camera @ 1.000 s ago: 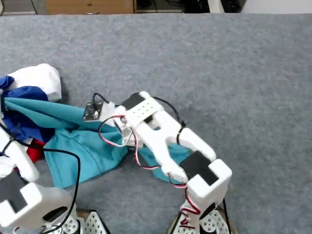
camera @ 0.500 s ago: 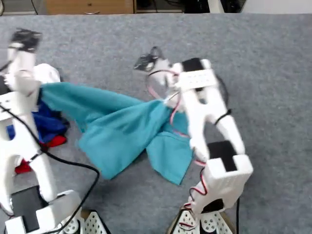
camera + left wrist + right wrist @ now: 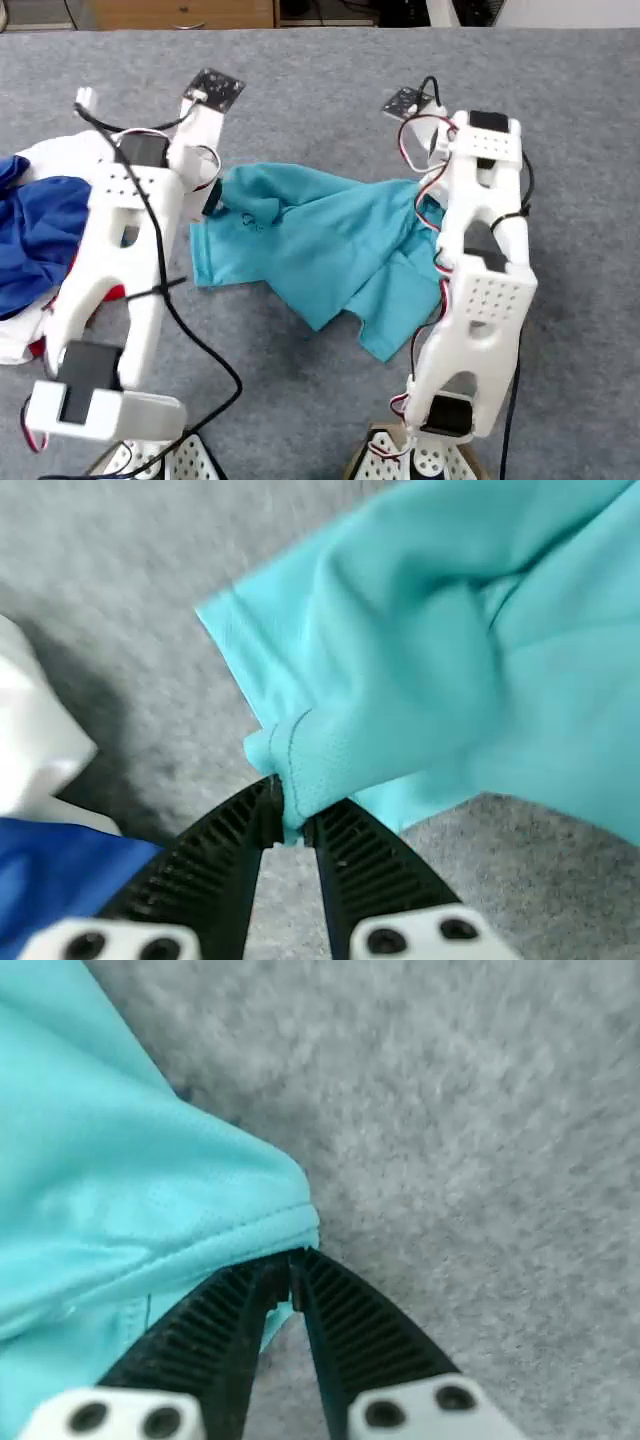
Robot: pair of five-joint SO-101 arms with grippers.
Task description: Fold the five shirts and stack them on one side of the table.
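Two arms stood over the grey table (image 3: 560, 150), one at each side of a teal shirt (image 3: 330, 250) that lay rumpled across the middle of the table between them. The left gripper (image 3: 288, 815) was pinching the shirt's left edge: its black ribbed fingers (image 3: 225, 850) were pressed together on a small bunched fold with a line of stitching, and the cloth spread away from the pinch over the grey surface. The right gripper (image 3: 292, 1270) was likewise clamped on the shirt, its tips meeting on a stitched hem at a corner of the right edge, with bare table just beyond that corner. From above, the shirt ran from the left arm's grip across to the right arm's, wrinkled near its far left part, and one flap of it reached toward the near edge, close beside the right arm. At the left edge of the table, beyond the left arm, lay a heap of other clothes: a blue shirt (image 3: 40, 240) on top of a white shirt (image 3: 60, 155), with a bit of red cloth (image 3: 112, 293) peeping out on the near side, partly hidden by the arm. The heap lay just apart from the teal shirt. A black cable (image 3: 190, 330) curved over the table near the left arm's base.
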